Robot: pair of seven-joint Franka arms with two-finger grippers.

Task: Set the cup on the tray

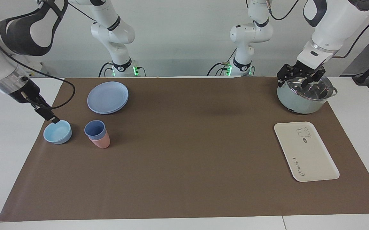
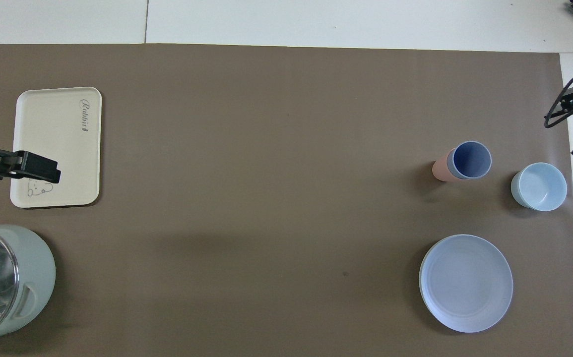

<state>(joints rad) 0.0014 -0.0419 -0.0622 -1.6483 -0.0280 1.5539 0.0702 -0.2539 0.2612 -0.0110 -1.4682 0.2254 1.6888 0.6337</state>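
The blue cup (image 1: 94,128) stands nested inside a pink cup (image 1: 102,141) on the brown mat, toward the right arm's end; it also shows in the overhead view (image 2: 471,159). The cream tray (image 1: 309,156) lies flat and bare toward the left arm's end, and shows in the overhead view (image 2: 53,129). My right gripper (image 1: 52,118) is open, high, over the mat's edge beside the light-blue bowl (image 1: 57,132), apart from the cup; it also shows in the overhead view (image 2: 570,124). My left gripper (image 1: 294,81) is open and waits high up by the tray.
A round blue plate (image 1: 108,97) lies nearer to the robots than the cups. The lidded pale-green pot stands nearer to the robots than the tray. The bowl (image 2: 539,186) sits beside the cups, toward the right arm's end.
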